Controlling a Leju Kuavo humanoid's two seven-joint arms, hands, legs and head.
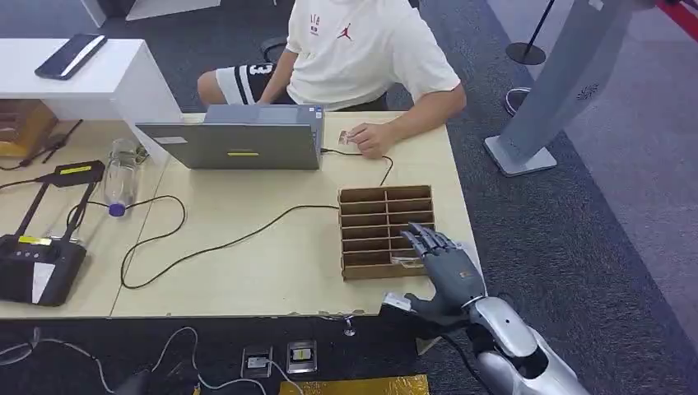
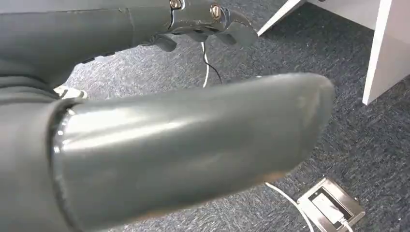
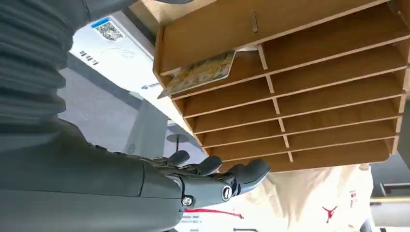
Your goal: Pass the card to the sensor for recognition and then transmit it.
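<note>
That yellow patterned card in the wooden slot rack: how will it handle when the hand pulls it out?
The yellow patterned card looks thin, flat and unbent, so probably stiff and light. Its glossy face may slip between fingers. It sticks out past the wooden slotted rack, so it should slide out freely.

Floor: dark grey carpet (image 1: 576,239). Light wood surface (image 1: 272,247) spans the middle, white desk (image 1: 90,74) at its far left corner. Grey stand (image 1: 551,90) on the carpet to the right; black stanchion base (image 1: 525,53) beyond it. Floor socket box (image 2: 331,205) set in carpet.
</note>
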